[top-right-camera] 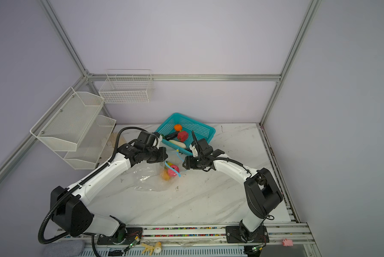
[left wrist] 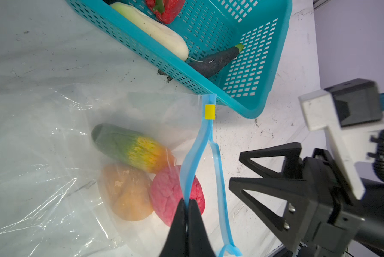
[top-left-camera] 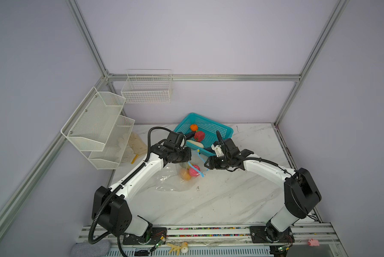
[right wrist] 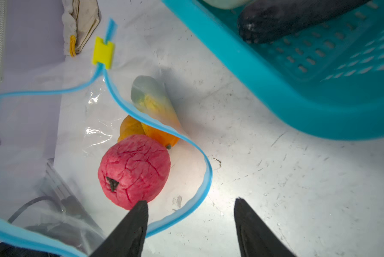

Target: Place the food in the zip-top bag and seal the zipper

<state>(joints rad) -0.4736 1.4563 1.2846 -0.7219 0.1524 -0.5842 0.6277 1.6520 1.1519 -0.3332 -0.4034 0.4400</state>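
Now: zip-top bag (top-left-camera: 164, 178) mouth open, food (right wrist: 134, 172) partly in

Bag lies mid-worktop (top-left-camera: 231, 195), three pieces inside. On the zipper (left wrist: 192, 160), left pincer (left wrist: 187, 201) pinches one strip; right pincer (right wrist: 190, 201) spread, empty, at the mouth. Rest sits in teal basket (left wrist: 253, 66) behind.

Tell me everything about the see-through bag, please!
The zip-top bag is clear, crinkly, shiny plastic lying on the marble table, with a corner beside the teal basket. Its light-blue zipper gapes open, with a yellow slider at one end. Inside lie a pink fruit, an orange piece and a green-yellow one. The left claw pinches one zipper lip.
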